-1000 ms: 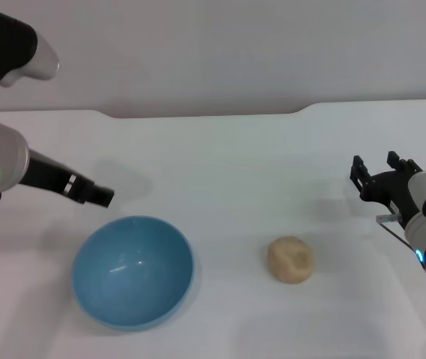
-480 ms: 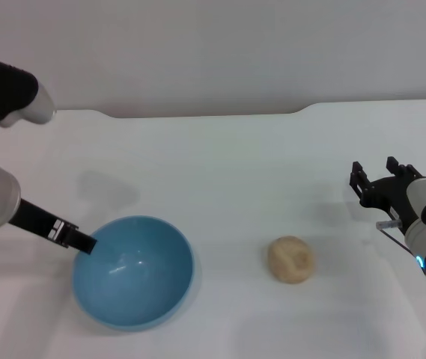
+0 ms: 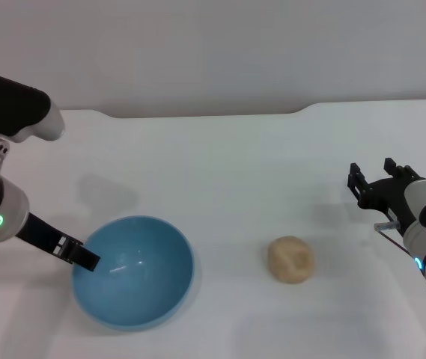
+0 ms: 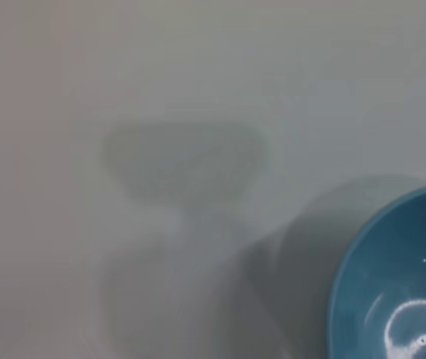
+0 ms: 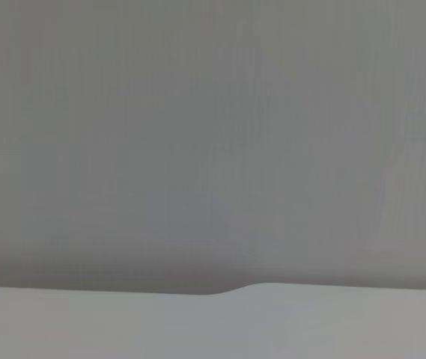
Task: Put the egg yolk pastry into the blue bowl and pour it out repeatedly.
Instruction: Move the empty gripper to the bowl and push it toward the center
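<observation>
While the left gripper (image 3: 85, 259) sits at the blue bowl's (image 3: 133, 271) left rim, tip just over the edge, its finger spread can't be judged. Bowl is directly right of that claw, nothing inside. Egg yolk pastry (image 3: 290, 259) lies on the white table (image 3: 235, 164), right of the bowl, apart from it. Right gripper (image 3: 373, 185) hovers up and right of the pastry, fingers spread, holding nothing.

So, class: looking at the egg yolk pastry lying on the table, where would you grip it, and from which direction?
Grip the egg yolk pastry across its widest middle, coming straight down from above. It is a small round ball resting free on the table, apart from the blue bowl, so both sides are open. Squeeze lightly; its dented surface suggests softness. The right gripper is nearer.
</observation>
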Available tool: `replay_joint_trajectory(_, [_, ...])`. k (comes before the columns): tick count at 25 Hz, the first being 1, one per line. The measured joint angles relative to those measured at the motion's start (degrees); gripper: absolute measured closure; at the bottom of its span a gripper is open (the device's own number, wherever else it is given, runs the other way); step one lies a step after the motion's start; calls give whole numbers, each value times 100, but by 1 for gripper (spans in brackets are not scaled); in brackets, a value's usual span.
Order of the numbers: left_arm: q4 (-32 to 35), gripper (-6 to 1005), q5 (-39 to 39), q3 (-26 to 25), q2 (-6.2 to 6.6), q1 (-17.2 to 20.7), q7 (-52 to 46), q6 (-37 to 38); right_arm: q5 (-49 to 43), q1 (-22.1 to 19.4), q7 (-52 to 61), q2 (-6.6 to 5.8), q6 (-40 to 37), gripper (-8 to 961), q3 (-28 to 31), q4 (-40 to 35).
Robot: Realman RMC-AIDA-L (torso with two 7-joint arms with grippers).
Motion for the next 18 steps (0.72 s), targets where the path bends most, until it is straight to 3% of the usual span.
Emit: replay_joint_trajectory(18, [-1414,139,-214,141,-42,-833,-39,-332,0,-48,0,0,1,399,1,36])
